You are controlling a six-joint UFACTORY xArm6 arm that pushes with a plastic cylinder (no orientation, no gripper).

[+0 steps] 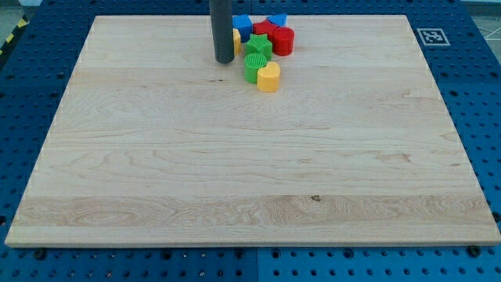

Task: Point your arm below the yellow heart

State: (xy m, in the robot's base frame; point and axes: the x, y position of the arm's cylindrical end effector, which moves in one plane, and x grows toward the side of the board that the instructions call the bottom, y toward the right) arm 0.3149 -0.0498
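My tip (224, 59) has no jaws (just a dark rod), and it rests on the counter (235, 180) near the view's top. The yellow heart (268, 77) sits to its right and a bit lower, touching a green block (253, 68) in a small bunch of blocks.

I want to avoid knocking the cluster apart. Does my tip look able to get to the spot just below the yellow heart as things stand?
Probably yes. My tip sits to the view's left of the cluster, and the wooden board below the yellow heart is bare. Swinging down past the green block looks unobstructed.
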